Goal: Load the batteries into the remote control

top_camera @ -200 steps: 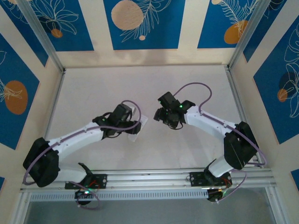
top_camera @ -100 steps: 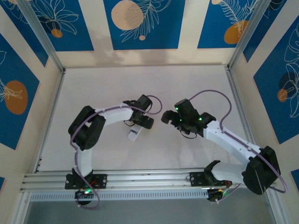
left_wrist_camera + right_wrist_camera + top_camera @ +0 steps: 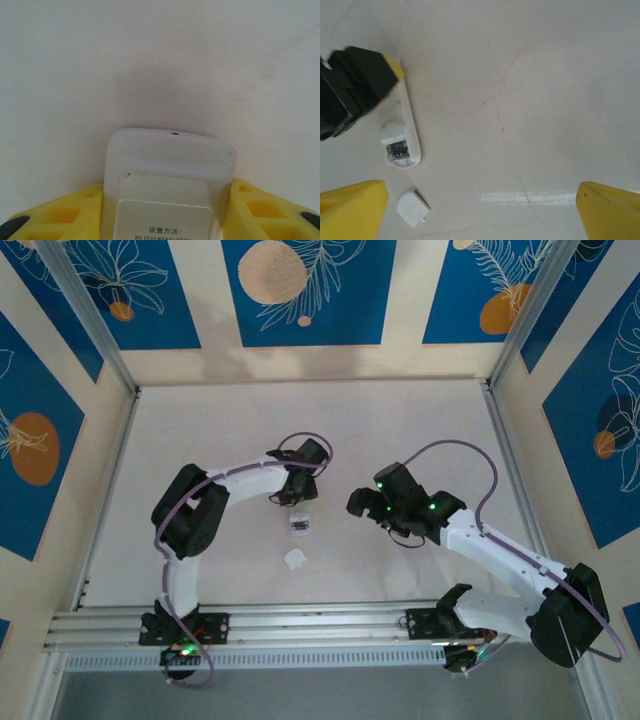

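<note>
The left arm (image 3: 235,482) folds sharply. Its elbow sits to the left of its gripper, and the forearm runs rightward to the wrist. The left gripper (image 3: 297,496) points down at the table, its 2 yellow fingers (image 3: 65,217) pressed against both long sides of the remote control (image 3: 170,170). The right arm (image 3: 500,550) stretches low from its elbow, which sits far to the right of its gripper. The right gripper (image 3: 358,504) sits near the left gripper, its 2 yellow fingers (image 3: 351,210) spread wide apart.

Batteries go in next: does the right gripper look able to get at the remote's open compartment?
Likely yes: the compartment lies uncovered at the remote control's free end; the left gripper clamps the far end, right gripper open nearby.
</note>
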